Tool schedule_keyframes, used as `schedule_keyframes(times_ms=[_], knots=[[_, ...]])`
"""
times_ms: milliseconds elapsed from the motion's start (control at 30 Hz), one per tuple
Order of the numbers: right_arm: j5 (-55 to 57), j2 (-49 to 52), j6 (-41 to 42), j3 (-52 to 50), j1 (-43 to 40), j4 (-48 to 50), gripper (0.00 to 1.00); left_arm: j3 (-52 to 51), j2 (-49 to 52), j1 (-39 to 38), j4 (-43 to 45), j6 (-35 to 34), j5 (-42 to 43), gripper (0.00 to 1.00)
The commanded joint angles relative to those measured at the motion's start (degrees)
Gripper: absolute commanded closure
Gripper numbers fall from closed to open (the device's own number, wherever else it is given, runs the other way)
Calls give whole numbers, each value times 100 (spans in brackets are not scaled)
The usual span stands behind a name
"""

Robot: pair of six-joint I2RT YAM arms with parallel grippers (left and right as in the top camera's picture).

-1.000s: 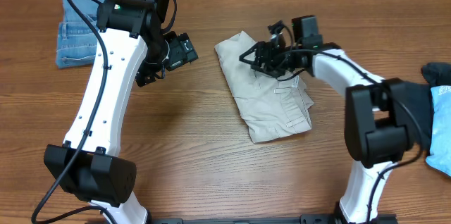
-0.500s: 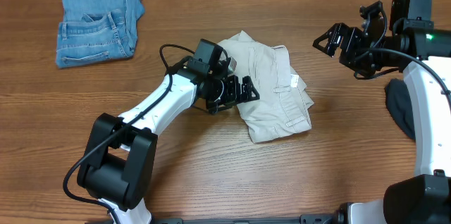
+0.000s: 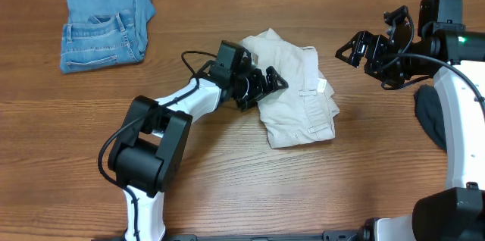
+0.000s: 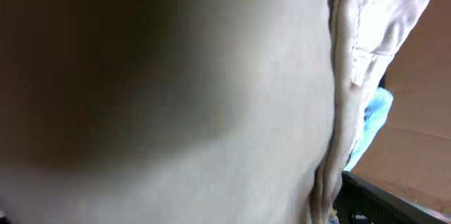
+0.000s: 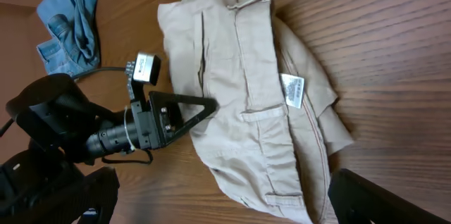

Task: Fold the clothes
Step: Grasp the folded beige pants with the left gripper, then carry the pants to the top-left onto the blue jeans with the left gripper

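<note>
Wooden surface [image 3: 227, 188] carries the cream shorts [image 3: 303, 108] near its middle, folded. My left claw [image 3: 269, 86] presses against their edge, open. My right claw [image 3: 362, 44] hangs released, empty, beside them. Denim shorts [image 3: 102, 29] lie well apart.

- The left arm [image 3: 193, 98] is made of glossy white links joined by bulky black joint housings [image 3: 144, 158].
- A thin black cable [image 3: 191, 61] runs in a loop beside its forward link.
- The left gripper [image 3: 274, 82] is black all over. In the right wrist view its finger [image 5: 182, 106] is an open triangular frame, and a small silver-grey box [image 5: 144, 68] sits on the wrist behind it.
- The right arm [image 3: 461, 112] is also white with black joints, and a green light [image 3: 460, 40] glows on its black wrist block.
- The right gripper [image 3: 364, 44] is black, angular and skeletal. In its own camera its fingers [image 5: 384, 197] show as dark, blurred slabs.
</note>
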Motion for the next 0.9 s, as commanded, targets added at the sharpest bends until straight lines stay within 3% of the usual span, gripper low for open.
schedule_keyframes(times_ms=[0,33,67,200,367,433,867], knots=[[-4,-15,-66,4,-4,9,0,-197,514,-11,74,-50,-656,2],[-4,-15,-66,4,-4,-9,0,-197,514,-11,70,-50,-756,20],[-4,-15,-66,4,-4,-55,0,-197,514,-11,48,-105,-979,93],[-2,-15,-68,4,-4,-116,0,-192,511,9,142,-133,-1447,96],[13,-15,-66,4,-4,-136,0,216,509,304,262,780,-1320,96],[20,-15,-68,4,-4,-155,0,540,501,492,170,811,-1217,96],[173,-15,-68,4,-4,-199,0,3991,501,2428,-2232,2144,-1220,96]])
